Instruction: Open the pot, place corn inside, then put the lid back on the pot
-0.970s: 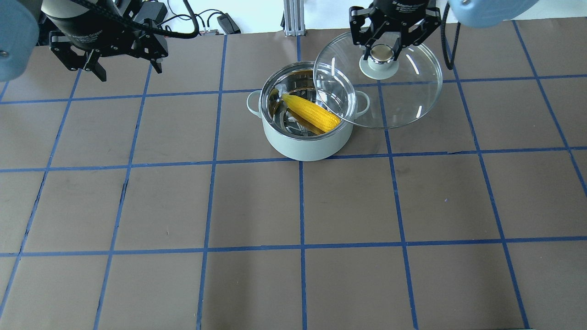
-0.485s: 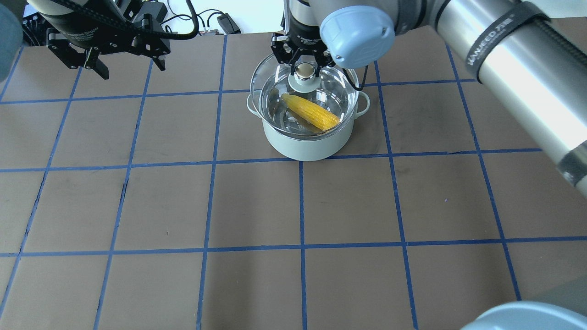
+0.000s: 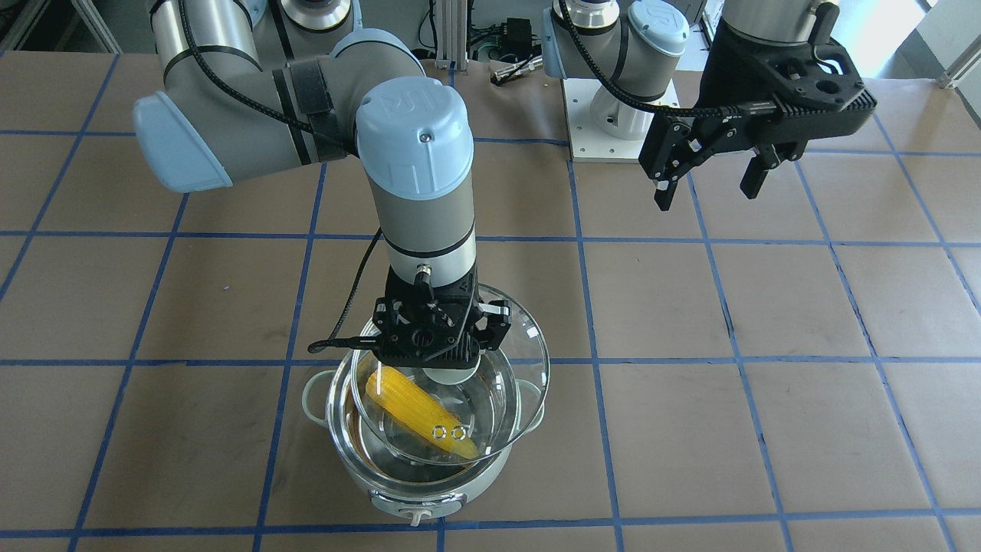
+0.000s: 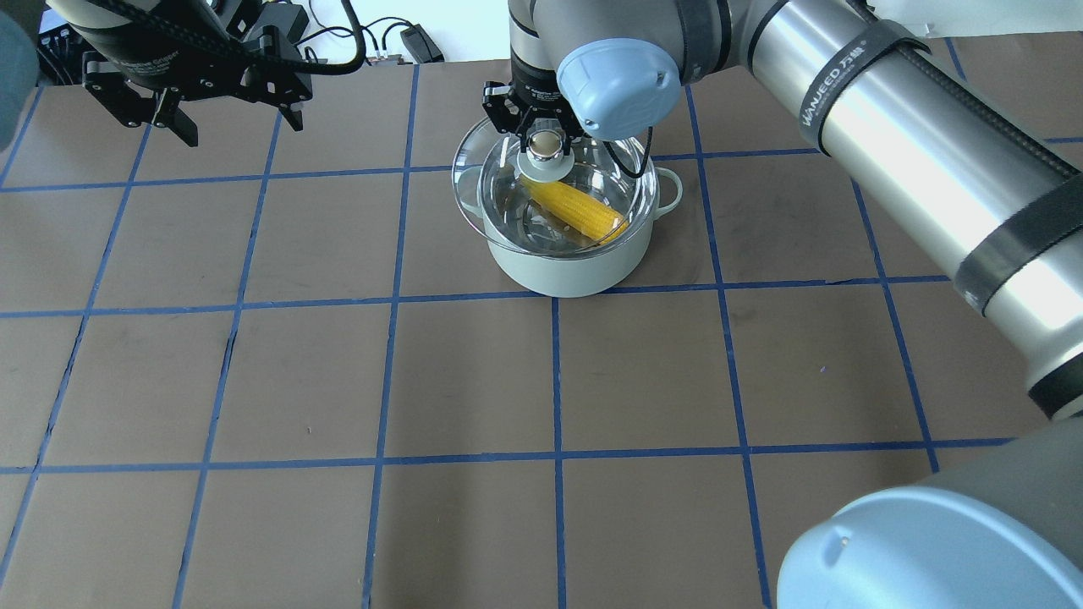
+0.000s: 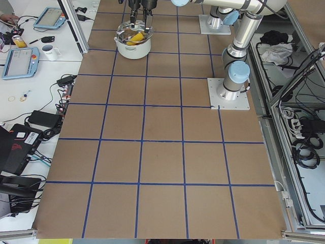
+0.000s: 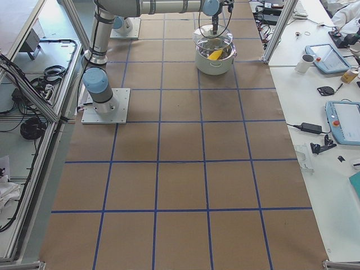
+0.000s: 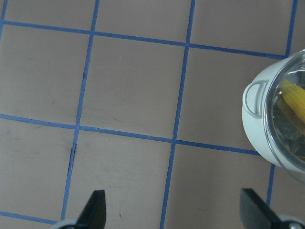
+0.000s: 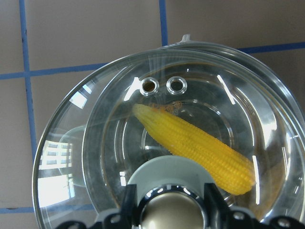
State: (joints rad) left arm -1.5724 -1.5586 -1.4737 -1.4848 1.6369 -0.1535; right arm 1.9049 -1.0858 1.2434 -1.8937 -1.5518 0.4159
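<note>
The right pincer (image 4: 546,145) is clamped on the knob of the glass lid (image 4: 474,173), holding it tilted over the mint-green pot (image 4: 575,266), offset toward the pot's 10 o'clock in the overhead view and not seated. The corn cob (image 4: 579,211) lies inside the pot, tip toward 10 o'clock. The left pincer (image 4: 241,131) hangs spread and empty above the surface (image 4: 474,381), at the pot's 9 o'clock.

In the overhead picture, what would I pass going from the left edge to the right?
left gripper → pot → the right arm's big blue joint cap in the bottom corner. The corn, the lid and the right gripper all overlap the pot, so they get no place of their own.
</note>
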